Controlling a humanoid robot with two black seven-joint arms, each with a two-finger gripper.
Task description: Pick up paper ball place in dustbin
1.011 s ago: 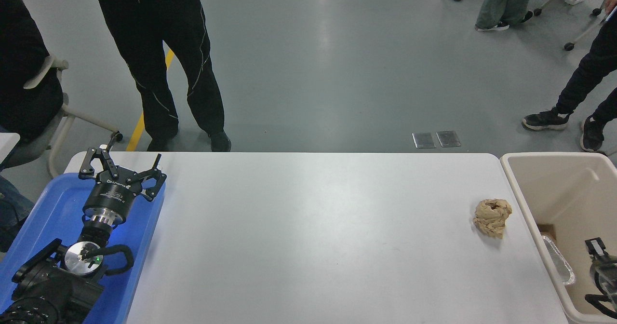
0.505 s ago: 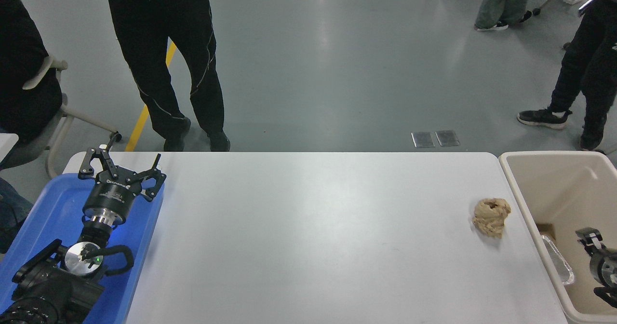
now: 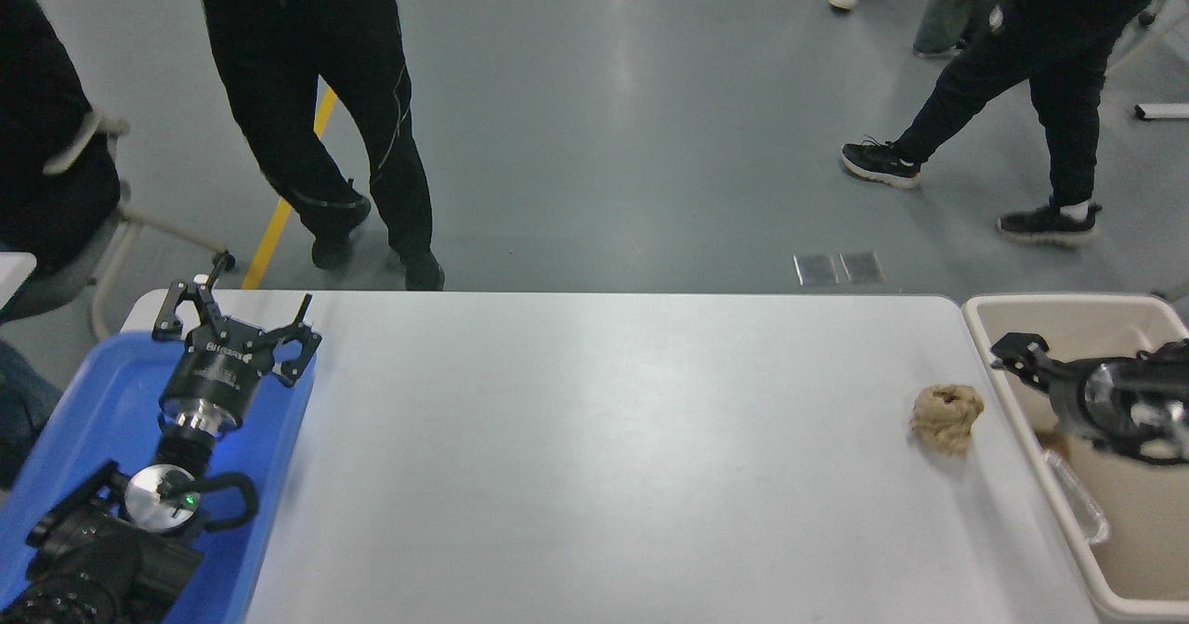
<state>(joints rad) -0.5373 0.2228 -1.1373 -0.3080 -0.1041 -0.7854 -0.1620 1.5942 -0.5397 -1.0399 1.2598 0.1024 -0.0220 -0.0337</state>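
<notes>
Head view: right tool (image 3: pixel 1020 357), raised above the dustbin (image 3: pixel 985 327) since a second ago, is aimed at 9 o'clock toward the paper ball (image 3: pixel 946 417); its state cannot be told.

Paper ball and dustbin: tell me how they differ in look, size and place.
The paper ball is a small, lumpy, wrinkled tan-brown wad; the dustbin is a far bigger, smooth beige rectangular tub with a thick rounded rim. The paper ball lies on the white table near its right end; the dustbin stands just past that end, apart from the ball. The right gripper hangs over the dustbin, not the paper ball. Both are brownish in tone.
</notes>
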